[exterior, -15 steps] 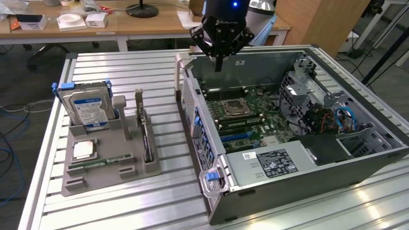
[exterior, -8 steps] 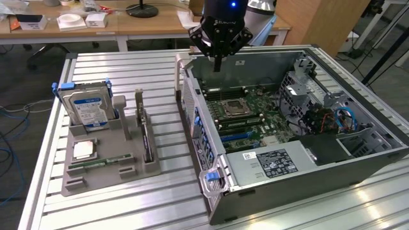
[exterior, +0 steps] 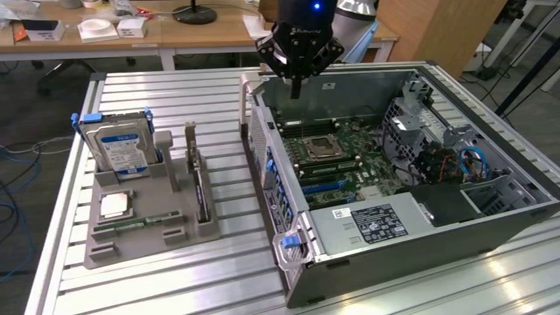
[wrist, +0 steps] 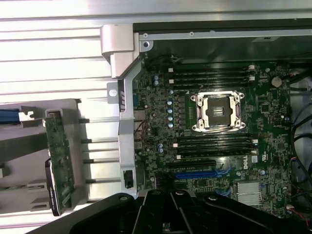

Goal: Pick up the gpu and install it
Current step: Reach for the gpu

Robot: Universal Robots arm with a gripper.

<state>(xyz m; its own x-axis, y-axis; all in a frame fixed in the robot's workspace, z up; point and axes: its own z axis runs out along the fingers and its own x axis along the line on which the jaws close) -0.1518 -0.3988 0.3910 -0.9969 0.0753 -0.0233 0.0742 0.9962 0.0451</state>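
The gpu [exterior: 199, 185] stands on edge in a slot of the grey holder [exterior: 144, 244], at the exterior view's left of the open computer case [exterior: 420, 223]. In the wrist view the gpu [wrist: 59, 163] shows as a thin green card with a dark end. My gripper [exterior: 296, 90] hangs above the case's far corner, over the motherboard [exterior: 345, 154], fingers shut together with nothing between them. It is well apart from the gpu. Its dark body [wrist: 168, 212] sits over the motherboard's [wrist: 214, 146] edge near the blue slot [wrist: 195, 174].
A blue-labelled hard drive [exterior: 122, 141] stands upright in the holder's far end. A processor chip [exterior: 117, 205] and a memory stick [exterior: 140, 223] lie in the holder too. The case's side wall [exterior: 271, 177] rises between holder and motherboard. The empty processor socket [wrist: 218, 111] lies mid-board.
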